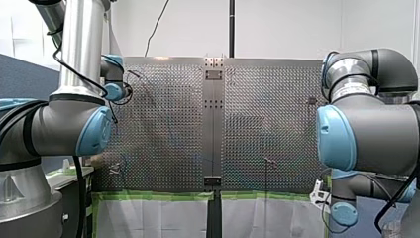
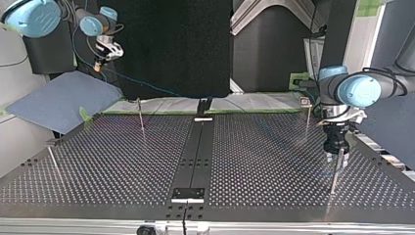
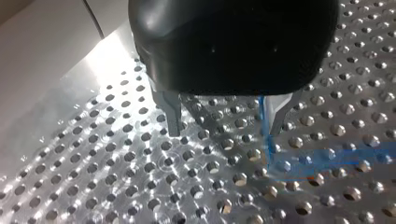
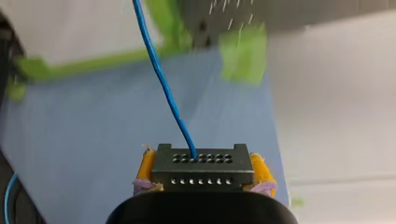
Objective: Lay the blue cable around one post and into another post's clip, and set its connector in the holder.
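In the right wrist view my right gripper point(image 4: 201, 184) is shut on a black connector point(image 4: 201, 167), with its yellow pads point(image 4: 146, 169) on the connector's two sides. The blue cable point(image 4: 162, 77) runs out of the connector and away over a blue mat. In the top view that gripper point(image 2: 100, 62) hangs beyond the table's far left corner, and the cable point(image 2: 142, 83) trails from it toward the middle. My left gripper point(image 2: 337, 157) points down at the plate on that view's right, just behind a thin post point(image 2: 334, 175). Its metal fingers point(image 3: 173, 116) stand open point(image 3: 226, 133), with a thin blue line beside one fingertip.
More thin posts point(image 2: 140, 115) point(image 2: 54, 161) point(image 2: 307, 122) stand on the perforated table point(image 2: 112, 161). A black strip point(image 2: 195, 152) runs down its middle, with a black fixture point(image 2: 203, 105) at its far end. A blue mat point(image 2: 58, 100) lies off the far left corner.
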`<action>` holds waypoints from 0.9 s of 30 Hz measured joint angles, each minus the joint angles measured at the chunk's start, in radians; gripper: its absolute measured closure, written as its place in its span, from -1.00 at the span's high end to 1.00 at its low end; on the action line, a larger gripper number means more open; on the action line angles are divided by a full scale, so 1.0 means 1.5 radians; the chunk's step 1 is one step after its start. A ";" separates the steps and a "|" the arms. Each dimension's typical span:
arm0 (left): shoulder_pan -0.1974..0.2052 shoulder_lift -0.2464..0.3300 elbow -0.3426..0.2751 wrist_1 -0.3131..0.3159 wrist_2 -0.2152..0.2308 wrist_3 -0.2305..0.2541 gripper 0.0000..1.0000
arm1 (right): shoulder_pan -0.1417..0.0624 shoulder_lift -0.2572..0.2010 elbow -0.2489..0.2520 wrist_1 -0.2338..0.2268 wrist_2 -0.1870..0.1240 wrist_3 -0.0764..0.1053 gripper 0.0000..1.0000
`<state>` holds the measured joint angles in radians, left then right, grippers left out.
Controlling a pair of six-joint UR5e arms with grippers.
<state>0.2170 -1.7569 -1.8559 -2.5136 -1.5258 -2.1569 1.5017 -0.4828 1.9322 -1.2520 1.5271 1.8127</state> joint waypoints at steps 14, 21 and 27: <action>0.006 0.000 -0.017 -0.029 -0.013 0.000 0.73 | 0.020 -0.080 0.000 0.015 -0.012 0.037 -1.00; -0.001 0.000 -0.018 -0.056 -0.012 0.001 0.80 | 0.023 -0.094 0.000 0.015 -0.012 0.041 -1.00; -0.005 0.001 -0.018 -0.087 -0.009 0.010 0.85 | 0.024 -0.095 0.000 0.016 -0.012 0.041 -1.00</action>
<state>0.2098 -1.7559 -1.8834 -2.6436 -1.5399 -2.1421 1.5373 -0.6250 1.9322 -1.2278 1.5096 1.8748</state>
